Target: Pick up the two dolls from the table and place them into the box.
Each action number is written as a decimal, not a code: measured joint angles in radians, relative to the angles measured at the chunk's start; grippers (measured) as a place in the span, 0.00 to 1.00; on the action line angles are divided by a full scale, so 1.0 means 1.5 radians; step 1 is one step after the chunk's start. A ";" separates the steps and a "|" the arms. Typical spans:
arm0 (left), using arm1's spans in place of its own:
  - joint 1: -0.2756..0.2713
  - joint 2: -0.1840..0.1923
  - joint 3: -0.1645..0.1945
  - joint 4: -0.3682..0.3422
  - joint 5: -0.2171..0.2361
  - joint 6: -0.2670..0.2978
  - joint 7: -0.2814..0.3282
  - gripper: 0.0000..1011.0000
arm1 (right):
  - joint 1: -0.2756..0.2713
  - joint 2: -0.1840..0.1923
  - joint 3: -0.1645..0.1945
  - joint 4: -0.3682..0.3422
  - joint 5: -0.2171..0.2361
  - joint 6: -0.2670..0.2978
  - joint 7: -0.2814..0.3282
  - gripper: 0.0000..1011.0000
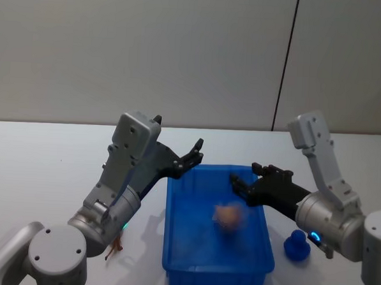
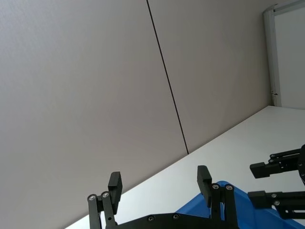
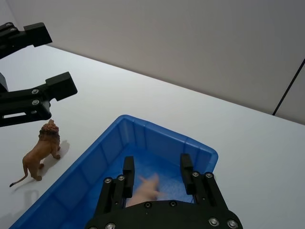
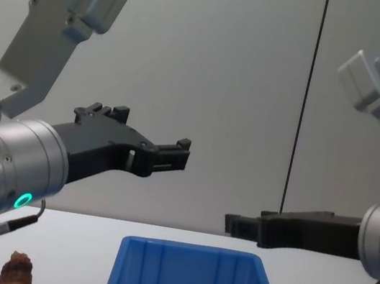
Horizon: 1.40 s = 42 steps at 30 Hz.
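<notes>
White tabletop (image 1: pixel 42 166) ran across the whole scene, with a plain grey wall (image 1: pixel 182 53) behind it. At the near left, on the table just left of the box and close under the left arm, stood the knobbly reddish-brown doll (image 3: pixel 42 152), a small lion shape, upright on its feet and touching nothing else. Above and to the right of it, the left gripper (image 1: pixel 195 154) hung in the air over the far left corner of the box, its two black fingers (image 2: pixel 204 177) spread wide with nothing between them. The bright blue box (image 1: pixel 174 205) sat in the middle of the table between the two arms, its long side running from near to far. Inside its walls was the pale pink doll (image 1: pixel 228 216), blurred, about midway along the box; I could not tell whether it was lying on the floor of the box or just above it. The right gripper (image 1: pixel 245 177) was held over the far right part of the box, above the pink doll, fingers set wide apart and empty. At the near right, on the table just outside the right wall of the box and below the right arm, stood the rounded blue doll (image 1: pixel 296 245), clear of the gripper.
</notes>
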State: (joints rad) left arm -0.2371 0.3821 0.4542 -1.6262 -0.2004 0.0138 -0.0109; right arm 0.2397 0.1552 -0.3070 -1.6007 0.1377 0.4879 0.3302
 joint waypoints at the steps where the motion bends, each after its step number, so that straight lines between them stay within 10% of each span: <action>1: 0.000 0.000 0.000 0.000 0.000 0.000 0.000 0.99 | 0.001 -0.001 -0.001 0.001 -0.001 0.005 0.001 0.57; 16: 0.000 0.000 0.000 0.000 0.000 0.000 0.000 0.99 | 0.007 -0.005 -0.004 0.006 -0.003 0.027 0.004 0.98; 42: 0.000 0.000 0.000 0.000 0.000 0.000 0.000 0.99 | -0.114 0.098 0.097 -0.148 0.142 0.043 -0.104 0.99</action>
State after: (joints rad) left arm -0.2371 0.3821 0.4542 -1.6262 -0.2004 0.0138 -0.0109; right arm 0.0681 0.3029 -0.1618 -1.8232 0.3508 0.5527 0.1736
